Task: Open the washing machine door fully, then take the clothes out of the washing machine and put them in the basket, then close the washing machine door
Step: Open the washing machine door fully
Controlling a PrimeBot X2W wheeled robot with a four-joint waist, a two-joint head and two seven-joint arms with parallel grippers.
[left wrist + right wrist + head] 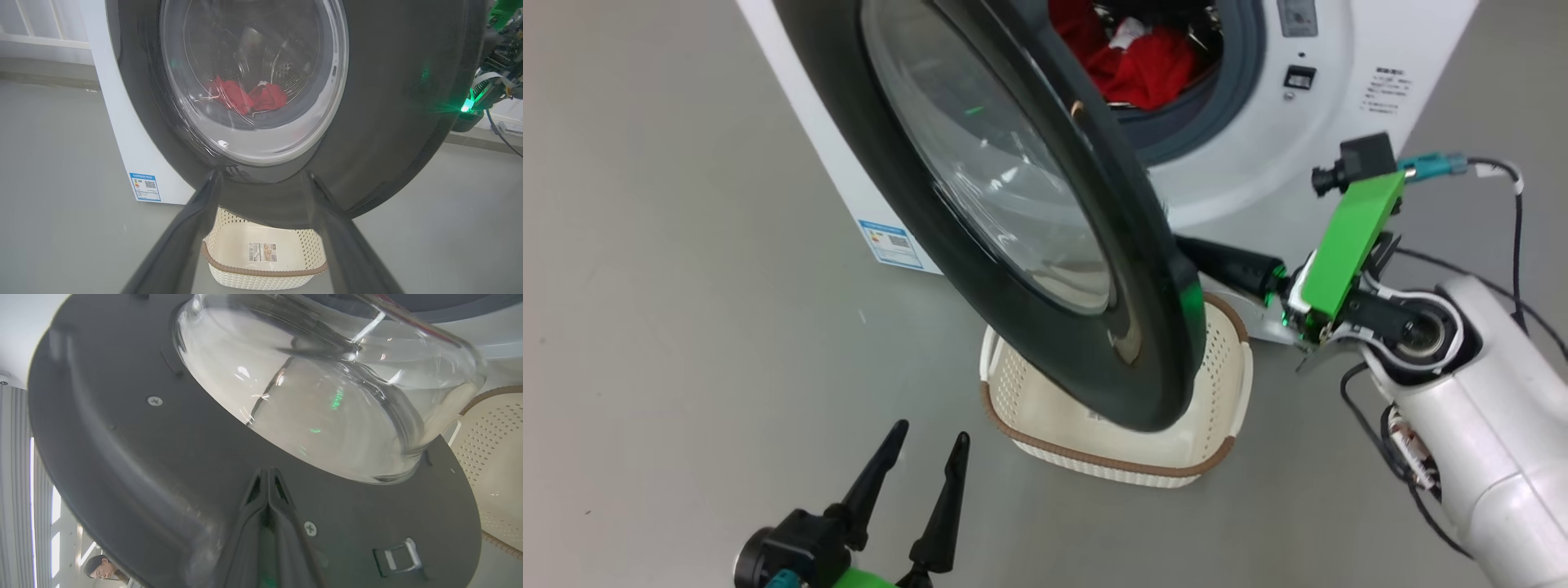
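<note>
Washing machine door (pixel 1013 204) stands part open over the basket (pixel 1111 467); judged rigid, hinged and glossy, best pushed at its black rim, not the glass. Right gripper (pixel 268 475) fingers shut, empty, at inner rim. Left gripper (pixel 931 433) fingers wide, empty. Clothes (pixel 1143 69) in drum.

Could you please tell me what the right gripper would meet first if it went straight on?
The washing machine door: the shut right gripper points at its dark inner rim, just below the glass bowl. It may be touching; depth is unclear.

Grey floor (pixel 686 327): washing machine (pixel 1339 49), basket (pixel 1232 384) standing on it.
</note>
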